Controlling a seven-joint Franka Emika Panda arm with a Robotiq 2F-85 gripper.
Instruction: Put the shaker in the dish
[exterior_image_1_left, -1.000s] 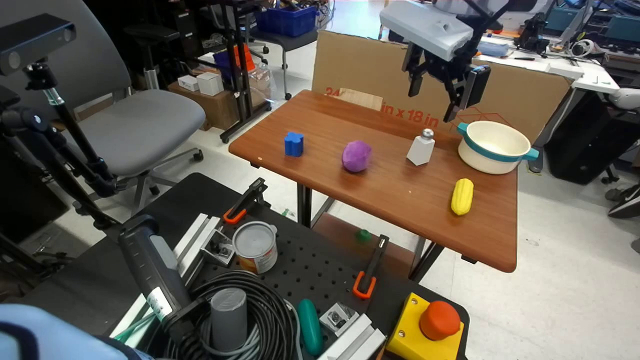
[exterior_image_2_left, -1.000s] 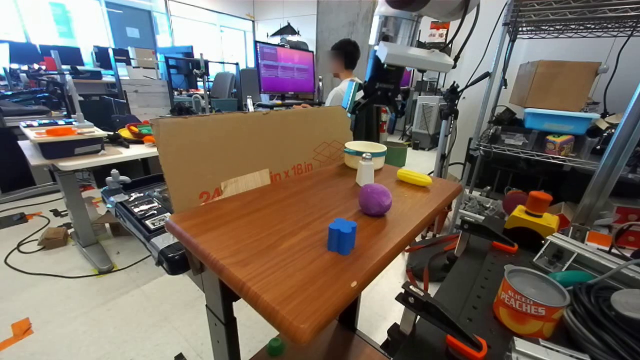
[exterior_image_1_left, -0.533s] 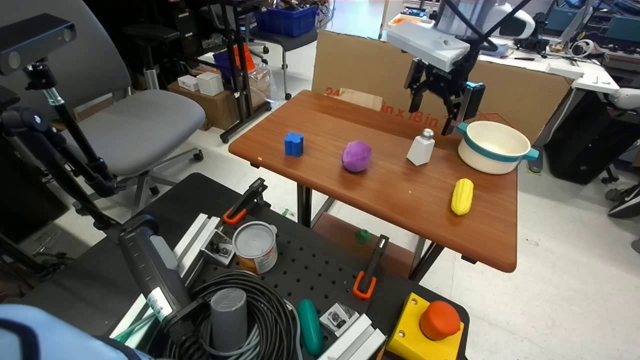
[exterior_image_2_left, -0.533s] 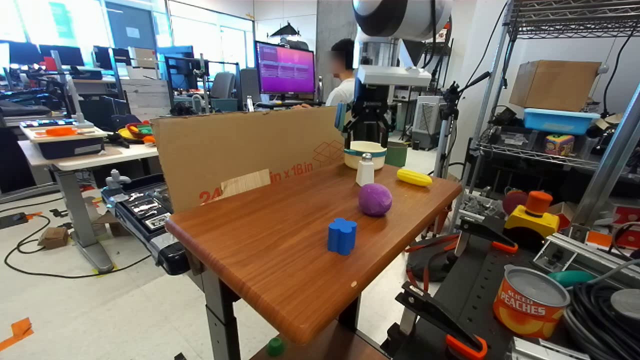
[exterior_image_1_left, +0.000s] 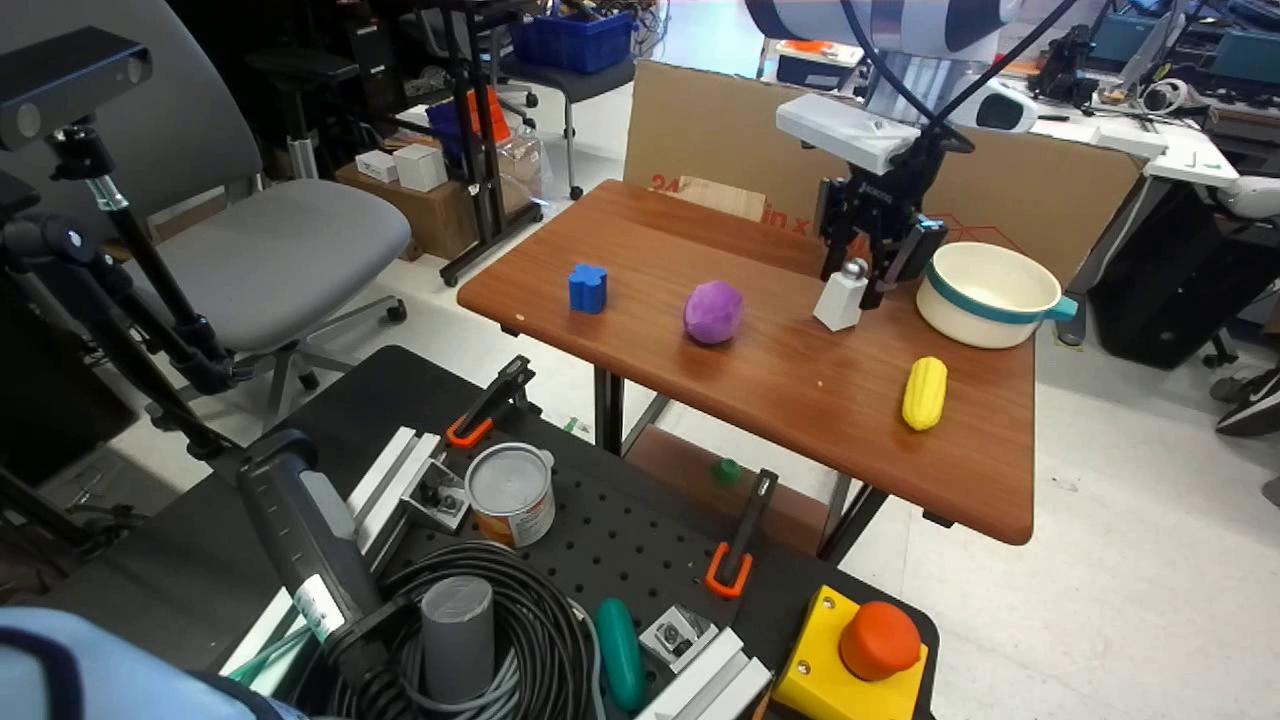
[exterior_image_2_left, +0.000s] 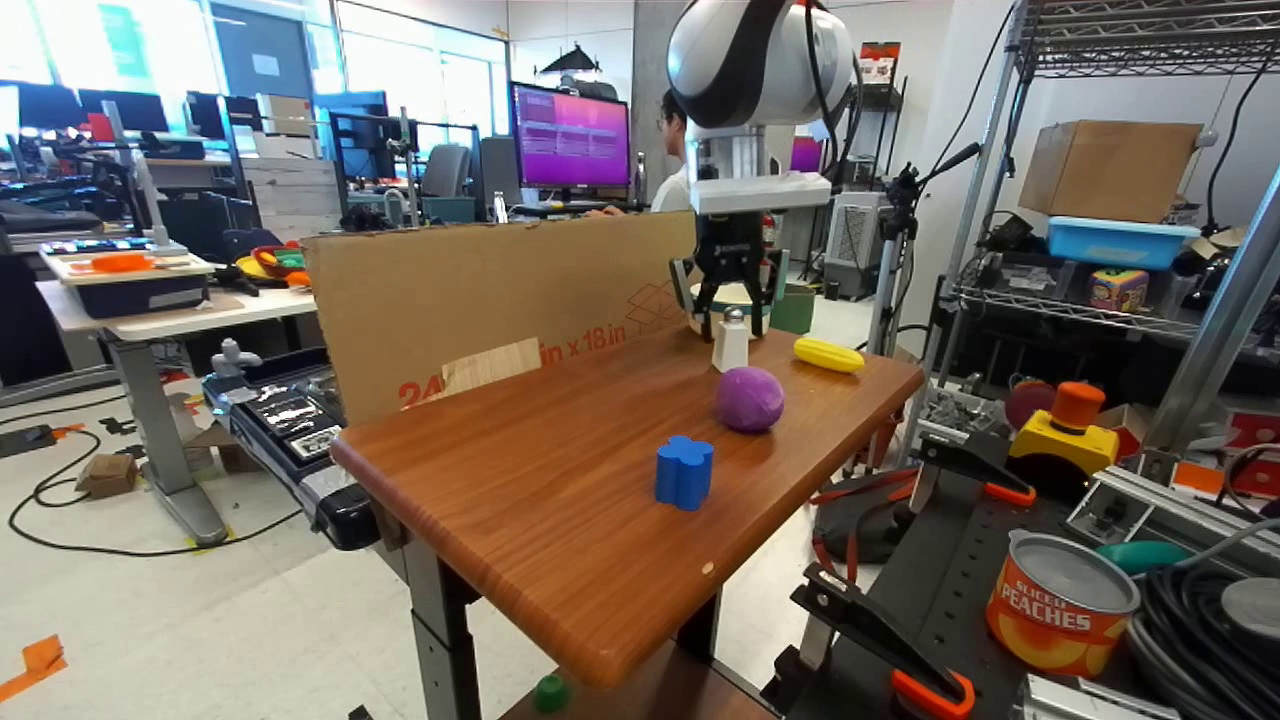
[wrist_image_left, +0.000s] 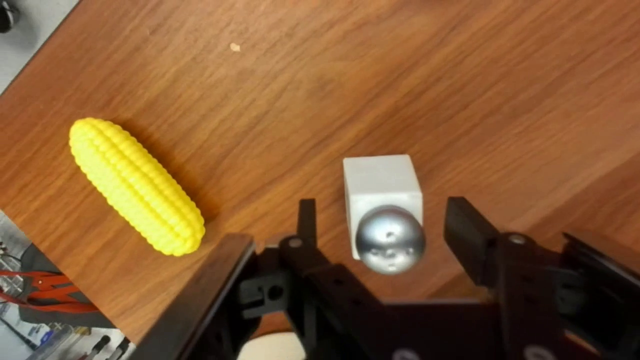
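Observation:
The white shaker (exterior_image_1_left: 838, 304) with its silver dome top stands upright on the wooden table in both exterior views. Seen from above in the wrist view, the shaker (wrist_image_left: 380, 175) lies between the fingers of my gripper (wrist_image_left: 384, 221). A gap of table shows on either side, so the fingers are open around its top and appear to touch neither side. The dish (exterior_image_1_left: 975, 322), a cream bowl with teal rim and handles, sits beside the shaker; one handle is hidden behind my gripper (exterior_image_1_left: 852, 284). Part of the dish (wrist_image_left: 272, 348) peeks out at the wrist view's bottom edge.
A yellow corn (exterior_image_1_left: 924, 394) lies near the dish on the table (exterior_image_1_left: 780, 385). A purple ball (exterior_image_1_left: 713, 312) and a blue flower-shaped block (exterior_image_1_left: 587, 289) stand further along. An upright cardboard sheet (exterior_image_2_left: 500, 280) borders the table's long back edge.
My gripper has come down from above and beside the dish to the shaker's top, and its fingers have drawn closer together. The shaker, dish and other objects have stayed put.

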